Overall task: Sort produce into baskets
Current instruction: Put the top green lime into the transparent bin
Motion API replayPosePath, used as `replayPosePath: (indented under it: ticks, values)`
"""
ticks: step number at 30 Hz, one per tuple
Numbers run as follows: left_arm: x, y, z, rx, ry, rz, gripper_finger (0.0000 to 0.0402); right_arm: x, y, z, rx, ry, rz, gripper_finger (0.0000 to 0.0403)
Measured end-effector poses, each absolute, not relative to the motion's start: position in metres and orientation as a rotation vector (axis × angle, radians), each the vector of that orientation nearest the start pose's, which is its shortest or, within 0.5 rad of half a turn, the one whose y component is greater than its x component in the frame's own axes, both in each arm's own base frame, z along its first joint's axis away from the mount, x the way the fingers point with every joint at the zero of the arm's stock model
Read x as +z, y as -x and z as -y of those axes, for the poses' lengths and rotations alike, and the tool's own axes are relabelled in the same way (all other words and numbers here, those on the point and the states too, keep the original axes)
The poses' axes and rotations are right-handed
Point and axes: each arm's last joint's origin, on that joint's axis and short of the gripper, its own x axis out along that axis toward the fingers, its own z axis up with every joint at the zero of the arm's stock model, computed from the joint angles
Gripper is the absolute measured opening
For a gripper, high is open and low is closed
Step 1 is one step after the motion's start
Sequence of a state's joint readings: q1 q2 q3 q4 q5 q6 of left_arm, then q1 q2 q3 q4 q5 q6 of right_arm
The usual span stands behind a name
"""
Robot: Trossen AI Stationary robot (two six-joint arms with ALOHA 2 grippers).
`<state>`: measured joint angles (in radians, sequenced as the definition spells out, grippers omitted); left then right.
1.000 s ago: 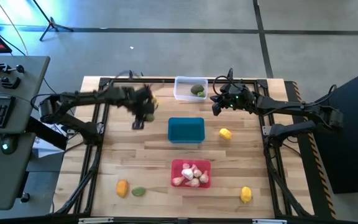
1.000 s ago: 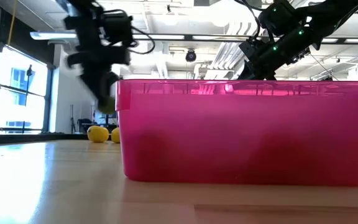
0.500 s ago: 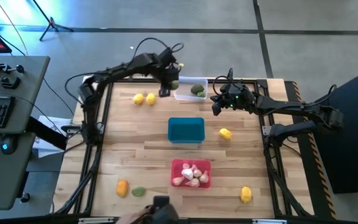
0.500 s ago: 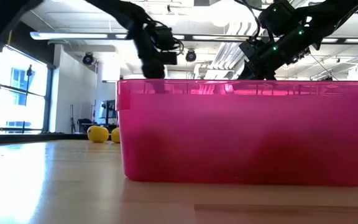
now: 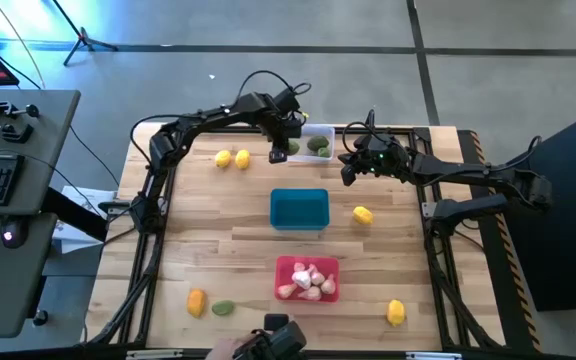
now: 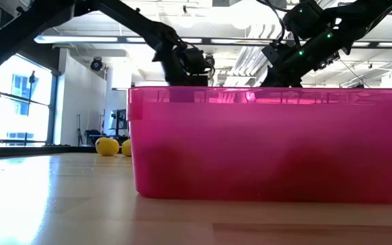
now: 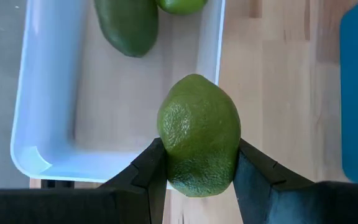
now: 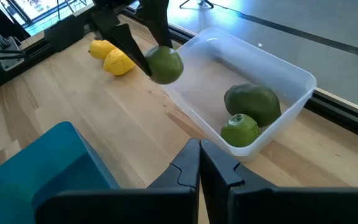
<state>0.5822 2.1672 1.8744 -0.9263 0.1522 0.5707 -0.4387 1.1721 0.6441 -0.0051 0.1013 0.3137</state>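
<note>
My left gripper point(image 5: 279, 154) is shut on a green lime point(image 7: 199, 134), held above the near left rim of the clear basket point(image 5: 306, 143), at the table's far edge. Two green pieces point(image 8: 252, 102) lie in that basket. The teal basket point(image 5: 299, 209) stands mid-table. The red basket point(image 5: 307, 279), nearer the front, holds whitish-pink bulbs. My right gripper point(image 5: 349, 176) hangs shut, touching nothing, right of the clear basket. Two yellow fruits point(image 5: 233, 158) rest on the table left of the clear basket. My left gripper pinches the lime's two opposite sides point(image 7: 168, 158) between its two fingers point(image 7: 143, 173). The fingers come steeply from above, slanting down. The lime point(image 8: 164, 65) is lifted clear, over the clear basket's rim point(image 7: 209, 93), with its longer axis running along the fingers.
Loose pieces lie on the wood: a yellow fruit point(image 5: 363, 214) right of the teal basket, another point(image 5: 395, 313) at the near right, an orange one point(image 5: 197, 302) and a green one point(image 5: 224, 308) at the near left. A hand with a dark object point(image 5: 273, 338) shows at the near edge.
My left gripper has carried the lime from the table's left part toward the right and the far edge, over to the clear basket, slowing as it arrives. The lime stays clear of the table in the same hold.
</note>
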Motion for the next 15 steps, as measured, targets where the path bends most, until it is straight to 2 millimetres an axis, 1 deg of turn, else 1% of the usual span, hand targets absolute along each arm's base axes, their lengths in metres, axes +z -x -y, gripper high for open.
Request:
replayPosePath:
  ticks: [5,7,9,15]
  values:
    - [0.2127,-0.3875,-0.2461,0.065,-0.049,-1.171,0.0121,0.2259,-0.2182,0.1056,-0.609,-0.392,-0.448,0.0000]
    - [0.2141,-0.3892,-0.2472,0.073,-0.061,-1.150,0.0121,0.2257,-0.2181,0.1055,-0.609,-0.392,-0.451,0.0000]
    - [0.2150,-0.3890,-0.2471,0.073,-0.061,-1.149,0.0121,0.2255,-0.2180,0.1055,-0.609,-0.393,-0.452,0.0000]
    - [0.2076,-0.3914,-0.2479,0.074,-0.050,-1.157,0.0121,0.2255,-0.2180,0.1055,-0.610,-0.393,-0.452,0.0000]
